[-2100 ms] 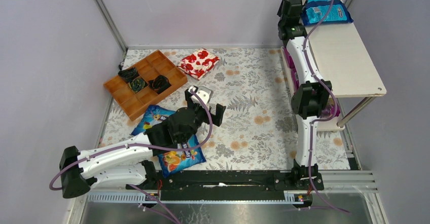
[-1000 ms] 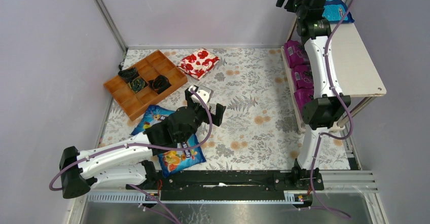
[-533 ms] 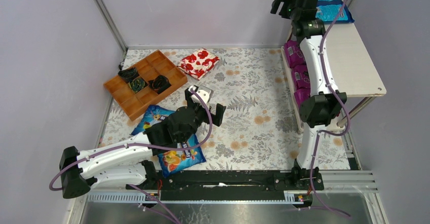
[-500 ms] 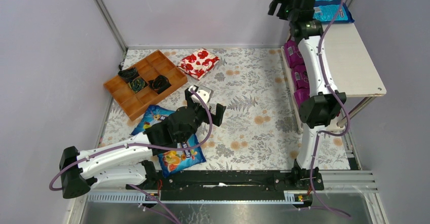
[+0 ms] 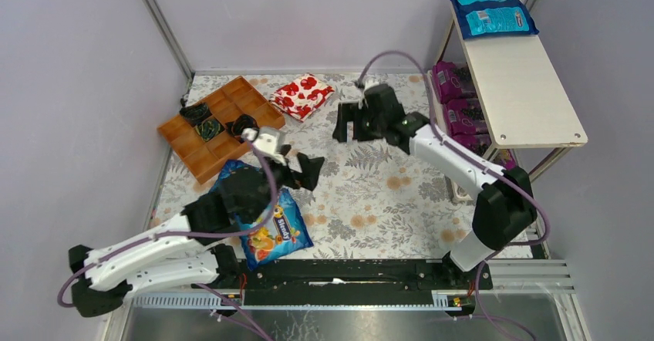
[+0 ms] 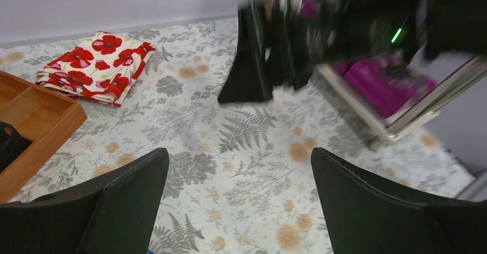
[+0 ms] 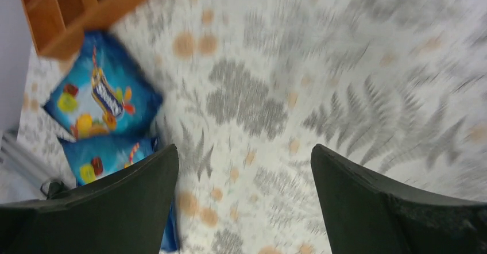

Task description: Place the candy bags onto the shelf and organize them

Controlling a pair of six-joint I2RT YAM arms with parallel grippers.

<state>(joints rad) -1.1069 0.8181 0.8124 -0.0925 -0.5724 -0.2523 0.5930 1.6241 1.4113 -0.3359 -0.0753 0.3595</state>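
Note:
Two blue candy bags lie on the mat at the near left: one [image 5: 274, 231] in the open, one [image 5: 230, 174] partly under my left arm. Both show in the right wrist view [image 7: 100, 96], [image 7: 109, 153]. A third blue bag [image 5: 491, 11] lies at the far end of the shelf's top board [image 5: 528, 86]. Purple bags [image 5: 456, 102] sit on the lower tier, also in the left wrist view [image 6: 382, 81]. My left gripper [image 5: 297, 170] [image 6: 239, 153] is open and empty beside the blue bags. My right gripper [image 5: 351, 125] [image 7: 244, 150] is open and empty over mid-mat.
A brown compartment tray [image 5: 220, 125] with dark wrapped pieces stands at the far left. A red-and-white flower packet [image 5: 302, 96] lies to the right of it, also in the left wrist view [image 6: 95, 64]. Grey walls and metal posts enclose the floral mat [image 5: 385, 202].
My right arm has swung from the shelf top down to mid-mat, leaving the blue bag on the top board. My left gripper has shifted left toward the tray.

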